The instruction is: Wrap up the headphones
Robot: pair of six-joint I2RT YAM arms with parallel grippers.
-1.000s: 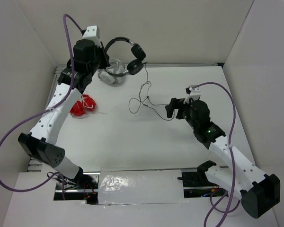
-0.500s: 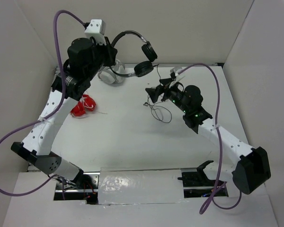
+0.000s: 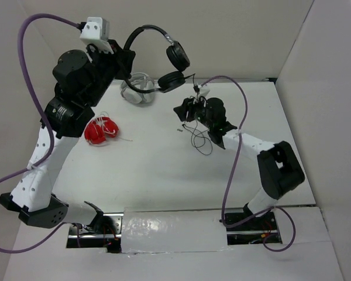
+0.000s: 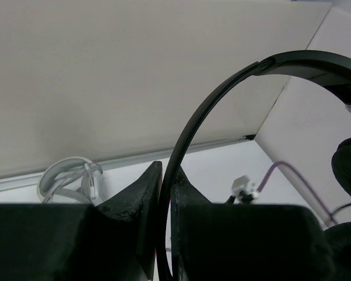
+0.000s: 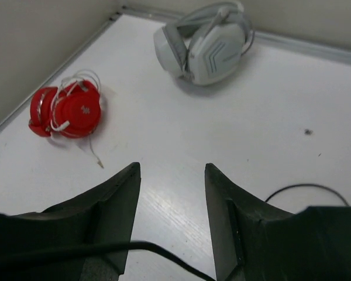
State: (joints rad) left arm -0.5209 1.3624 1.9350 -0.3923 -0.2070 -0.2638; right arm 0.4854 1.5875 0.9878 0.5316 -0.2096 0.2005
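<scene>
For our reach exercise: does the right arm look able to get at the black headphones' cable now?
Likely yes: the right end effector is open, and the cable runs across its gap with nothing blocking.

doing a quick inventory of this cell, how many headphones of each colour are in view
black headphones: 1
white/grey headphones: 1
red headphones: 1
total: 3
</scene>
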